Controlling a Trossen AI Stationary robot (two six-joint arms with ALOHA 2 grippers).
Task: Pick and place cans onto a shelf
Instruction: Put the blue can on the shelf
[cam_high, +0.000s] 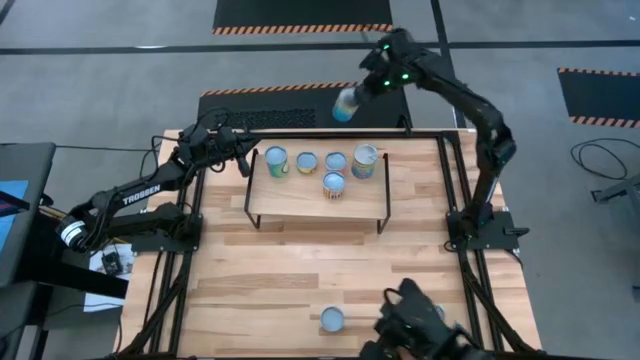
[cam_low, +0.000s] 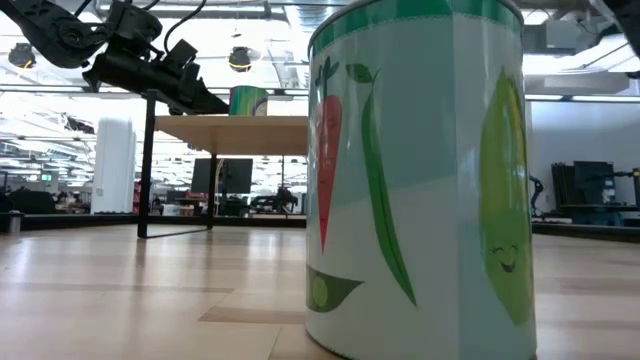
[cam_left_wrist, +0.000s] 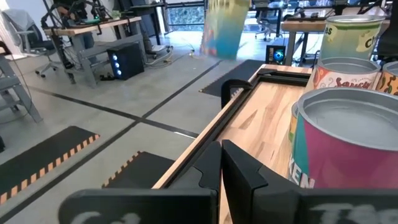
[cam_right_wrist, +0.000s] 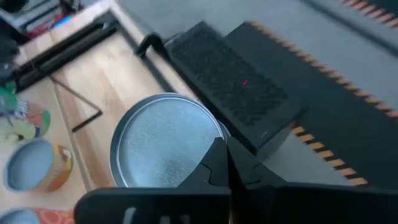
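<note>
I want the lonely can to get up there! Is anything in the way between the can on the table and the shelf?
Nothing visible is. Only bare tabletop lies between the can and the shelf. The five cans on the shelf stand toward its far side, leaving its near edge free.

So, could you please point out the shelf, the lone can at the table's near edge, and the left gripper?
shelf (cam_high: 300, 197), high view, bare board in front of the cans.
lone can (cam_high: 332, 320), high view, its round top.
left gripper (cam_high: 246, 166), high view, at its shut fingertips.
</note>
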